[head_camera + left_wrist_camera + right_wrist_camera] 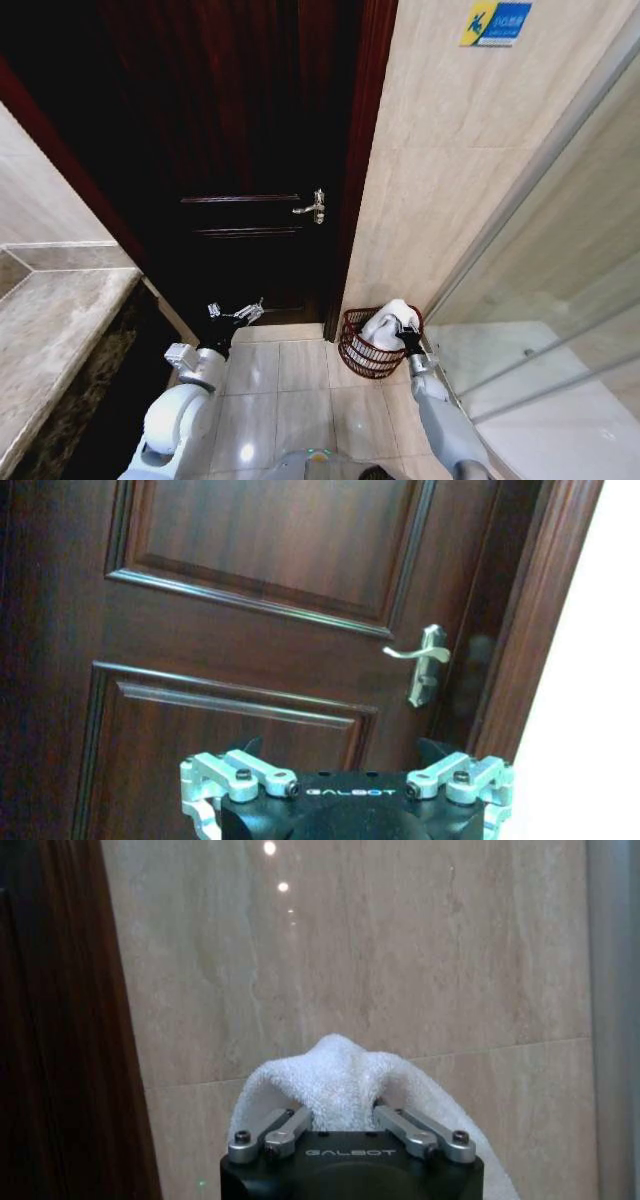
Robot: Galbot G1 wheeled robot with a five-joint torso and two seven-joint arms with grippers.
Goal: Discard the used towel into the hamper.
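Note:
The white towel (386,324) hangs bunched over the open top of the dark red-brown wire hamper (360,358), which stands on the floor against the tiled wall beside the door frame. My right gripper (407,336) is shut on the towel just above the hamper's rim. In the right wrist view the towel (340,1072) bulges up between the fingers (285,1129) of that gripper (340,1114). My left gripper (236,312) is held low in front of the door, open and holding nothing. The left wrist view has the left gripper (340,754) facing the door panel.
A dark wooden door (240,150) with a metal lever handle (312,207) stands shut ahead. A stone counter (60,330) runs along the left. A glass shower partition (540,330) is close on the right. Pale tiled floor (290,370) lies between.

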